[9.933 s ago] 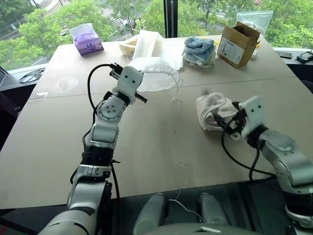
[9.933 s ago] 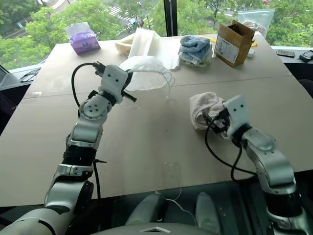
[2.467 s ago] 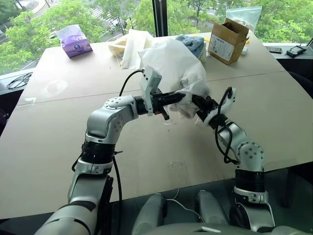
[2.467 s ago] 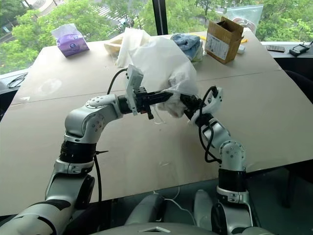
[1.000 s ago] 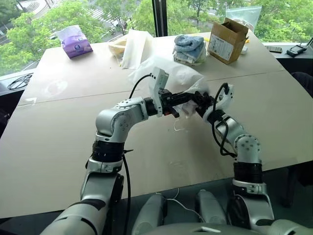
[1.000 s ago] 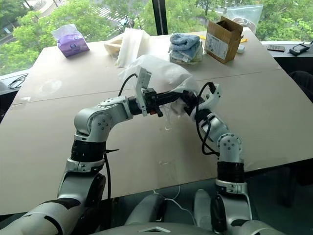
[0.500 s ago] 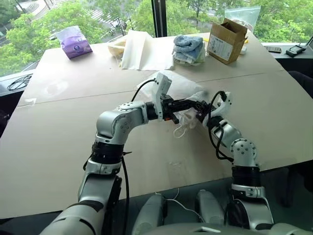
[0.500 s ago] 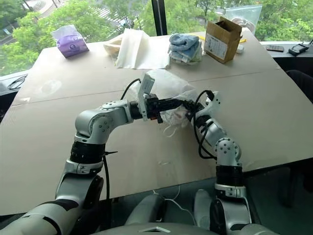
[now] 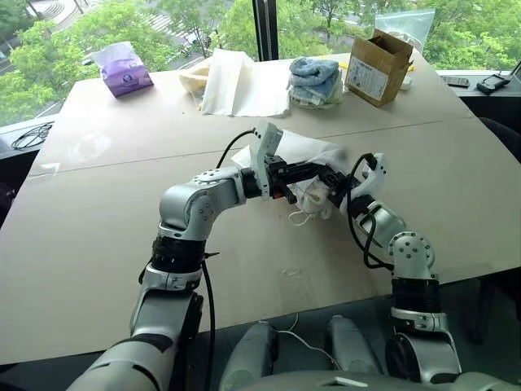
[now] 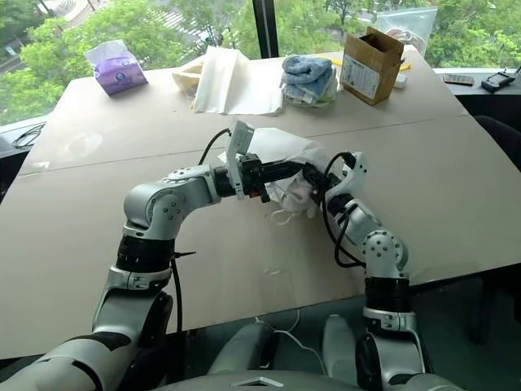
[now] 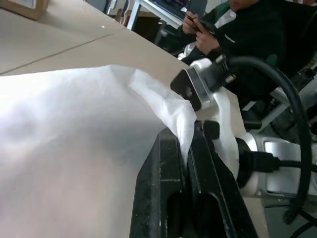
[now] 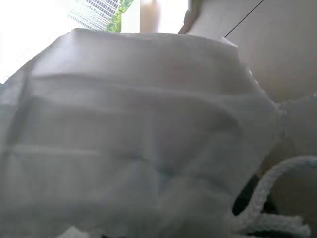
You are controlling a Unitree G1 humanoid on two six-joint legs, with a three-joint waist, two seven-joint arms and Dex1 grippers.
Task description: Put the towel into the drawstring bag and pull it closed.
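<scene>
The drawstring bag (image 9: 313, 153), thin and white, lies slumped on the table's middle with its gathered mouth toward me. My left gripper (image 9: 322, 173) reaches in level from the left and is shut on a fold of the bag's fabric; in the left wrist view its black fingers (image 11: 171, 163) pinch the cloth. My right gripper (image 9: 334, 184) is pressed against the bag's mouth from the right, half covered by fabric. A loop of white cord (image 9: 302, 215) trails onto the table, and the same cord (image 12: 267, 191) shows in the right wrist view. The towel is hidden.
Along the table's far edge stand a purple tissue pack (image 9: 120, 67), folded cream sheets (image 9: 242, 81), stacked blue and white towels (image 9: 315, 80) and a cardboard box (image 9: 376, 57) with a clear plastic bag (image 9: 404, 24) behind it. A seated person (image 11: 233, 29) shows beyond the table.
The bag looks about the same as a second ago. Both grippers stay at its mouth; the right one has dropped a little.
</scene>
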